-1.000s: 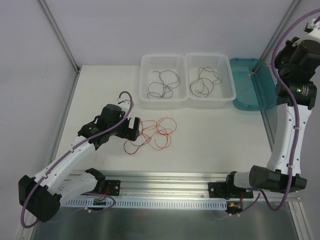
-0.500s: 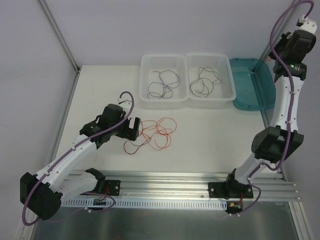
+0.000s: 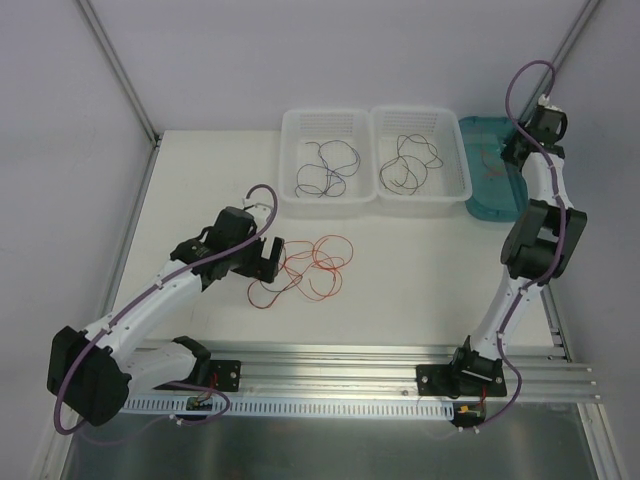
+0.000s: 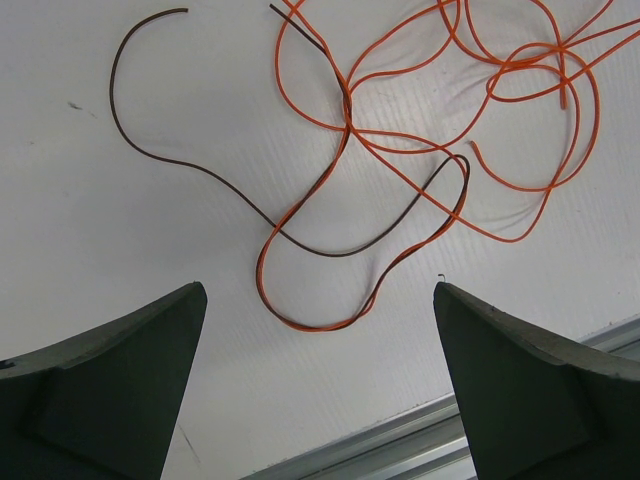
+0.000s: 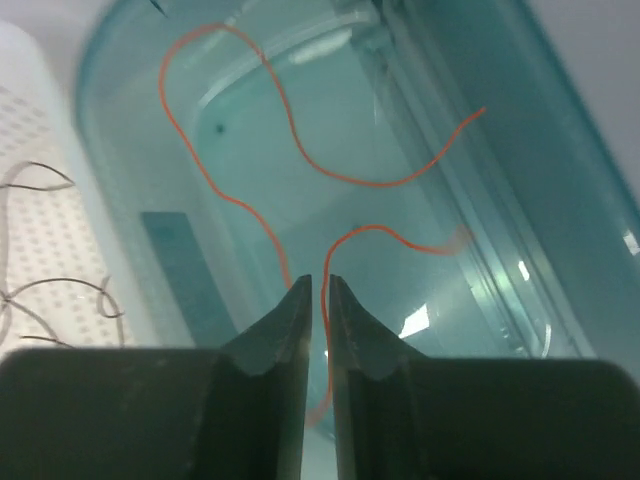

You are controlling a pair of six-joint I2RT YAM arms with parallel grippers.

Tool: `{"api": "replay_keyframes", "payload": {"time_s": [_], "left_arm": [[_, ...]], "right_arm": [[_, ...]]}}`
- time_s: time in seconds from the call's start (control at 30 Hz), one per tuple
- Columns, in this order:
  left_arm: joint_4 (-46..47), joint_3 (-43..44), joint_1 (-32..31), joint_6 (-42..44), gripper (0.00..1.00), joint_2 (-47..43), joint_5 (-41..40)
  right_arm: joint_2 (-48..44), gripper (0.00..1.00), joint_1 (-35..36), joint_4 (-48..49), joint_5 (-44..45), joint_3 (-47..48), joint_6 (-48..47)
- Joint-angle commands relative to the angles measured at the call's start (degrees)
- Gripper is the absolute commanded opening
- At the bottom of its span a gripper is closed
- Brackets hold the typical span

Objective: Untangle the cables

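An orange cable (image 5: 300, 150) shows against the teal tray (image 5: 560, 150). The right gripper (image 5: 320, 290) hovers over it, jaws a slit apart; whether it grips the cable is unclear. The tangle (image 3: 310, 265) sprawls crosswise well left of the tray, under the wide-open left gripper (image 4: 320, 295).

Two white perforated plastic baskets (image 3: 327, 118) (image 3: 420, 114) stand side by side, touching, at the far edge of the white table (image 3: 420, 280). A translucent teal plastic tray (image 3: 480, 205) sits just right of them. A ribbed aluminium rail (image 3: 330, 360) runs along the near edge.
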Motion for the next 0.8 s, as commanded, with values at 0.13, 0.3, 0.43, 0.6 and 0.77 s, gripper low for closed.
{"api": "replay_keyframes", "payload": {"time_s": [0.13, 0.3, 0.43, 0.6, 0.77], "left_arm": [[0.7, 0.5, 0.7, 1.5, 0.99, 0.7, -1.9], [0.7, 0.5, 0.7, 1.4, 0.99, -0.1, -0.8], [0.7, 0.4, 0.7, 1.3, 0.99, -1.4, -0.2], [0.8, 0.0, 0.7, 1.2, 0.99, -4.3, -0.1], [0.8, -0.1, 0.7, 1.0, 0.99, -6.0, 0.6]], "right_arm": [[3.5, 0.4, -0.5, -4.8, 2.9, 4.4, 2.4], [1.1, 0.66, -0.7, -10.1, 5.3, 4.4, 3.8], [-7.9, 0.78, 0.3, -9.0, 1.6, 0.1, 3.9], [-17.7, 0.86, 4.5, -10.6, -3.1, -4.9, 4.2], [-29.3, 0.86, 13.5, -11.5, -6.0, -15.2, 4.3]]}}
